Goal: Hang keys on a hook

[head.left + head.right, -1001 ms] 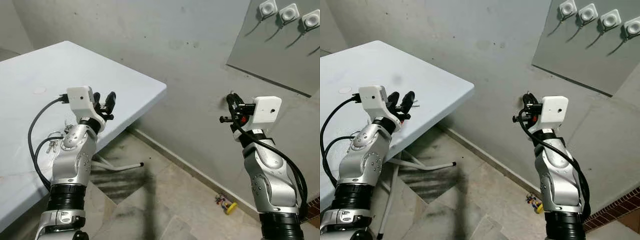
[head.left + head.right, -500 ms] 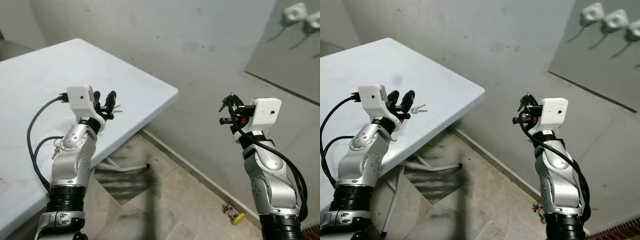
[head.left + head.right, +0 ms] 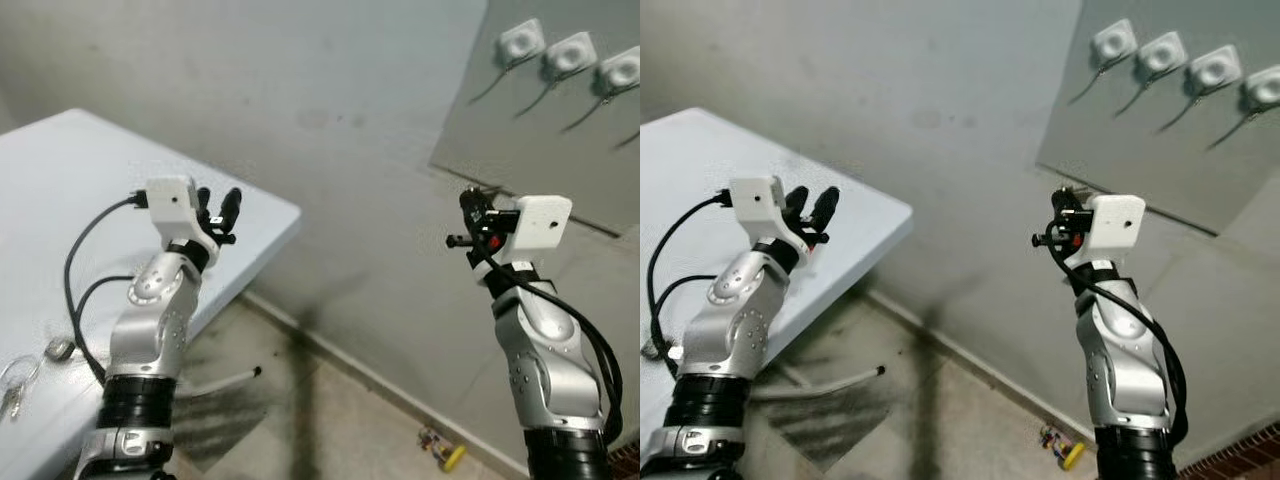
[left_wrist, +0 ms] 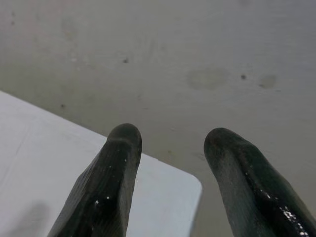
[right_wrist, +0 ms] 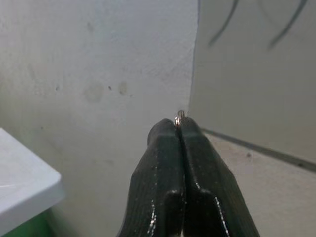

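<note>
Right hand (image 5: 180, 127): clenching tight on a small metal key ring (image 5: 179, 116), whose loop is peeking out between the fingertips; any keys below are hiding behind the fingers.
Left hand (image 3: 217, 205): standing released, fingers spread, hovering over the far right corner of the white worktop (image 3: 60, 190), grasping nothing.
Hooks (image 3: 1162, 55): sitting in a row of white mounts on the grey wall panel (image 3: 1160, 150), each wire prong slanting down and left.
Key relation: hooks are lying up and to the right of the right hand, farther off at the wall; the right arm is plainly the nearer one.
Other keys (image 3: 12, 385): resting at the near left of the worktop.
Floor: a small yellow object (image 3: 442, 449) is lying by the wall base.
</note>
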`<state>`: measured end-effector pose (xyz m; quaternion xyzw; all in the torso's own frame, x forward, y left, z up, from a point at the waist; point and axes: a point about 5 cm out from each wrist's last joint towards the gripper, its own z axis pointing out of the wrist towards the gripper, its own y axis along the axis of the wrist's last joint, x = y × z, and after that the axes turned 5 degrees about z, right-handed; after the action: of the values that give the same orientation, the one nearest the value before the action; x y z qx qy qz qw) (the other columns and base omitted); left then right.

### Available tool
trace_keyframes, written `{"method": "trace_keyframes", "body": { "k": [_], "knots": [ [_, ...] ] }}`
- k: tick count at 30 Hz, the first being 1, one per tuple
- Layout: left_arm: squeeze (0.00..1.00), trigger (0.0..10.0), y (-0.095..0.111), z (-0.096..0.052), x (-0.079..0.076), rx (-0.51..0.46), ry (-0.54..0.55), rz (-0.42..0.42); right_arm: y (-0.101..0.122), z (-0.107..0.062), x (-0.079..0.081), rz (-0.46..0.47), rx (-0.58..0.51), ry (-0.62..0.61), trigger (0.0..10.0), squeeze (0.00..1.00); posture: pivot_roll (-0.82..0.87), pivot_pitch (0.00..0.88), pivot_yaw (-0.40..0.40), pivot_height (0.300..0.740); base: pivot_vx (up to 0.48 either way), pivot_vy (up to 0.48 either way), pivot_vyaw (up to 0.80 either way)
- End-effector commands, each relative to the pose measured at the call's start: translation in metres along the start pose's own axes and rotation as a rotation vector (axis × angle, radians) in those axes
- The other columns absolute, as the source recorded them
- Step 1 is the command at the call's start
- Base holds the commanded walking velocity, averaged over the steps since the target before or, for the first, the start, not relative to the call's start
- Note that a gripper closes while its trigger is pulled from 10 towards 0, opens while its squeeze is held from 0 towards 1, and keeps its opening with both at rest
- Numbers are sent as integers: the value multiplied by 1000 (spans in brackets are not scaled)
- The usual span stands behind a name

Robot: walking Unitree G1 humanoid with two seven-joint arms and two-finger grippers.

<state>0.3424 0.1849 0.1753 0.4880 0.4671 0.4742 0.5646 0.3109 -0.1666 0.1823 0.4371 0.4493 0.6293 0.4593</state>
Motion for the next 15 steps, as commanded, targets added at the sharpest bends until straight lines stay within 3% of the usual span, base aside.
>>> {"method": "trace_keyframes", "body": {
  "k": [1,12,15],
  "knots": [
    [0,10000,3,2,-9,-9,-27,-2,8,0,-5,-9,-23,-8,10000,0,-61,66,-33,740,360,0,-650],
    [0,10000,3,2,-9,-5,-29,-9,8,0,-4,-12,-24,2,10000,0,-62,69,-35,740,349,0,-644],
    [0,10000,5,2,-13,-19,-18,-22,10,-1,-1,2,-28,27,10000,0,-62,66,-37,740,0,0,0]
  ]
}}
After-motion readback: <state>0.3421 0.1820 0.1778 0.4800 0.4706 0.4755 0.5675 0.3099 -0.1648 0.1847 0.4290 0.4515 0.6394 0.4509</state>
